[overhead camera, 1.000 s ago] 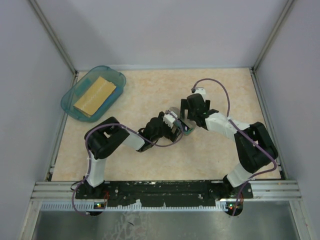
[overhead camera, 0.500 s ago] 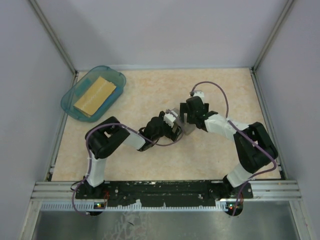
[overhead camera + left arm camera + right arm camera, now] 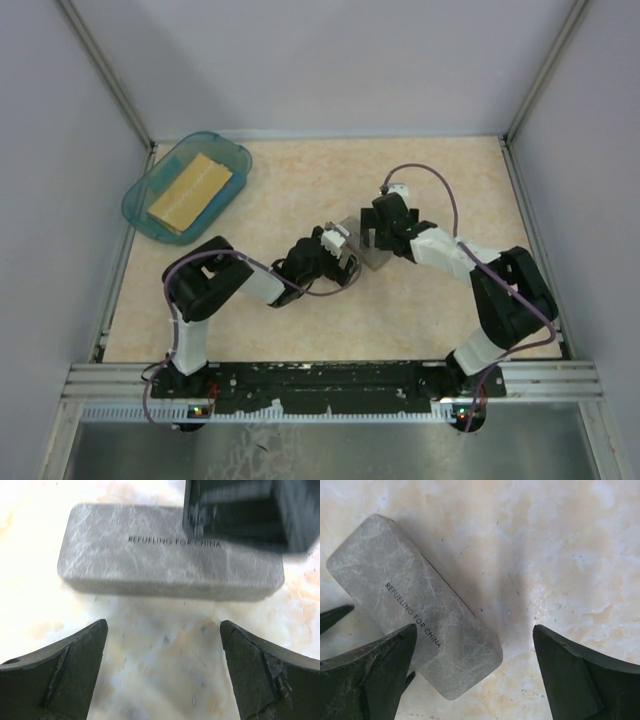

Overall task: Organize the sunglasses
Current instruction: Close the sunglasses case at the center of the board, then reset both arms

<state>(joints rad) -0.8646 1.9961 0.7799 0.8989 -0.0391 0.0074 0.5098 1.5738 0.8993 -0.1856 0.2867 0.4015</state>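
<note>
The grey rectangular case (image 3: 366, 248) lies closed on the table between the two grippers, lettered "REFUELING FOR CHINA". It fills the top of the left wrist view (image 3: 150, 560) and the left of the right wrist view (image 3: 420, 605). The sunglasses are hidden; no frame shows them. My left gripper (image 3: 164, 665) is open and empty, just short of the case's long side. My right gripper (image 3: 475, 665) is open above the case's end, with its left finger (image 3: 375, 675) over the lid. In the top view the left gripper (image 3: 347, 264) and the right gripper (image 3: 374, 238) flank the case.
A translucent blue tray (image 3: 142, 215) holding a tan flat block (image 3: 190, 190) stands at the back left corner. Grey walls close the table at the back and on both sides. The right arm's purple cable (image 3: 430, 172) loops above its wrist.
The case, open with green lining showing a second ago, is now closed. My right gripper has barely moved, over the lid. My left gripper has drawn back slightly.
</note>
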